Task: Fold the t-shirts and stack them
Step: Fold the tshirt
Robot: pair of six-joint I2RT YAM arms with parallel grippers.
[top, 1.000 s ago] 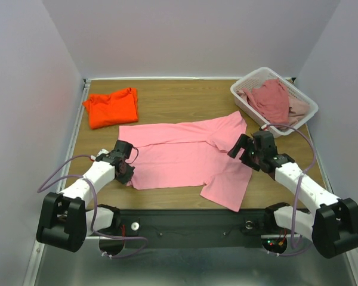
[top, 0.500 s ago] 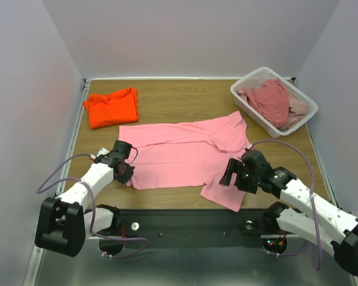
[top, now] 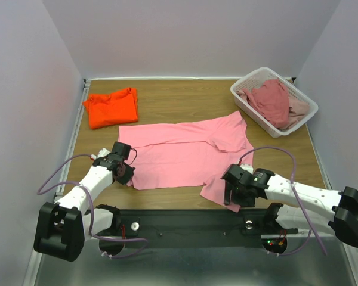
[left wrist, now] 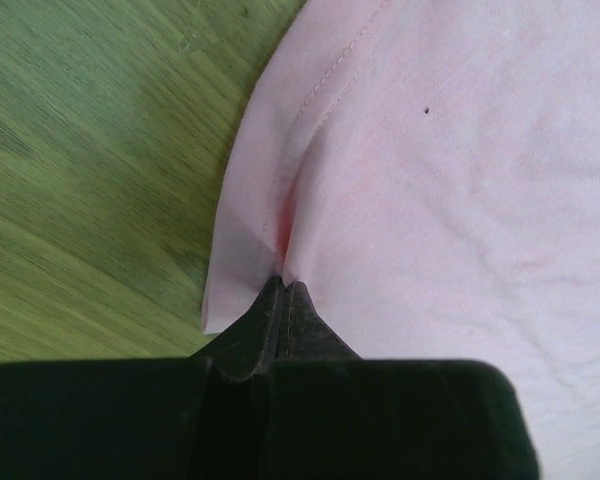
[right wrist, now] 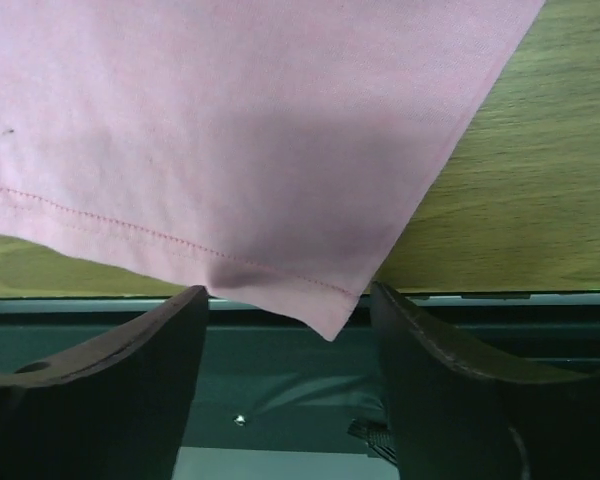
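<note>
Right gripper (top: 231,196), swung down from the basket (top: 247,77), straddles the flat pink t-shirt's (top: 179,152) five-o'clock hem corner, jaws spread (closing looks imminent); left gripper (top: 128,173) pinches the seven-o'clock corner, fold likely next.

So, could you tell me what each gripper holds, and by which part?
The left gripper pinches the pink t-shirt at its near-left corner; right gripper holds nothing, open around the near-right corner.

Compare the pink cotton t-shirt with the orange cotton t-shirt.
The pink cotton t-shirt lies spread open mid-table; the orange cotton t-shirt is folded small at the far left. The left tool pinches the pink shirt's edge; no tool touches the orange one. Both rest on the wooden table.
</note>
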